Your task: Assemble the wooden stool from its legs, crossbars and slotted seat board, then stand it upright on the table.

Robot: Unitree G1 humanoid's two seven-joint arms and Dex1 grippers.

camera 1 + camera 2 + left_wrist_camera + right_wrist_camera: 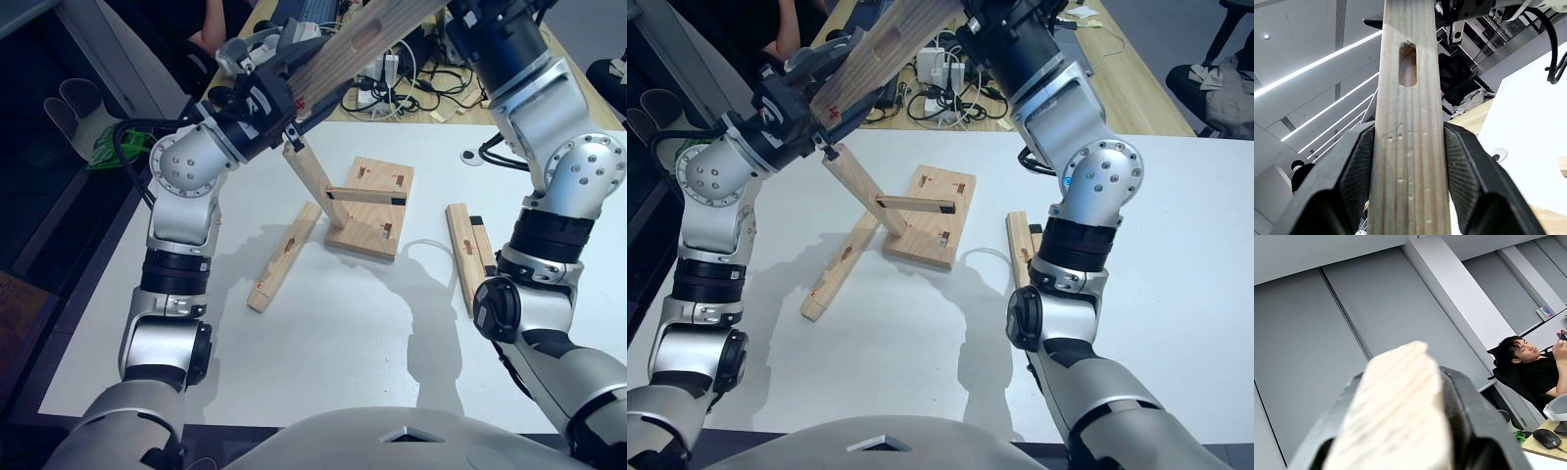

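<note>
A long wooden leg [362, 44] with an oval slot is held in the air above the table's back, slanting up to the right. My left gripper [289, 83] is shut on its lower part, and its fingers [1359, 166] press both sides of the leg [1409, 122]. My right gripper [985, 20] is shut on the upper end [1396, 396]. Below, the slotted seat board [377, 230] lies flat. A second leg [312, 184] leans tilted at the board's left edge, with a crossbar [367, 196] sticking out over the board. Two more legs lie flat, one [284, 255] left and one [468, 250] right.
The white table [323, 352] has free room in front. A thin loop of reflected light lies beside the board and a small round fitting [477, 155] sits at back right. Cables and power strips [392, 83] crowd the wooden desk behind.
</note>
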